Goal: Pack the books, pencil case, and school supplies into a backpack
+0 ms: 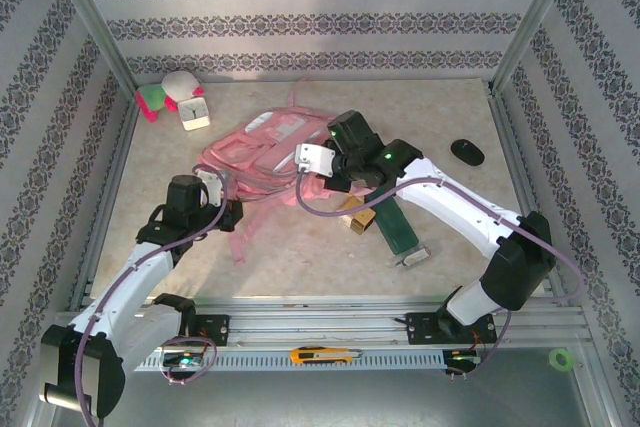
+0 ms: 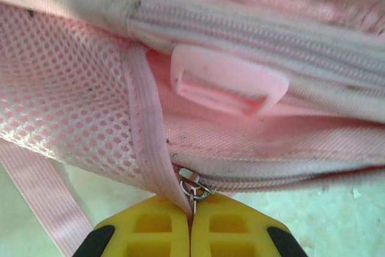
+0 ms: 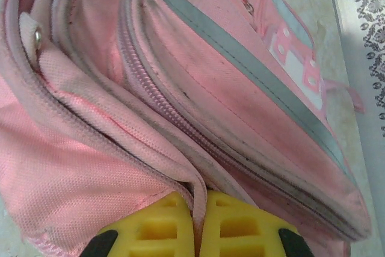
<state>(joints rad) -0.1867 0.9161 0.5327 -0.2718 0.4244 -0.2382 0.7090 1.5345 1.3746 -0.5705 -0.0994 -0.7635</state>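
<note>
The left gripper (image 2: 191,204) is pressed together on the pink trim of the backpack (image 2: 252,142), right at a zip pull (image 2: 194,180). The right gripper (image 3: 199,200) pinches a fold of the backpack's fabric. The backpack lies mid-counter (image 1: 300,257); just right of it, the pencil case (image 1: 398,229) is partly hidden under the right arm (image 1: 470,209).

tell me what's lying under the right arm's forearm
The dark green pencil case and a gold-tan box stick out beneath it. The arm covers their far ends, so anything else there is hidden.
</note>
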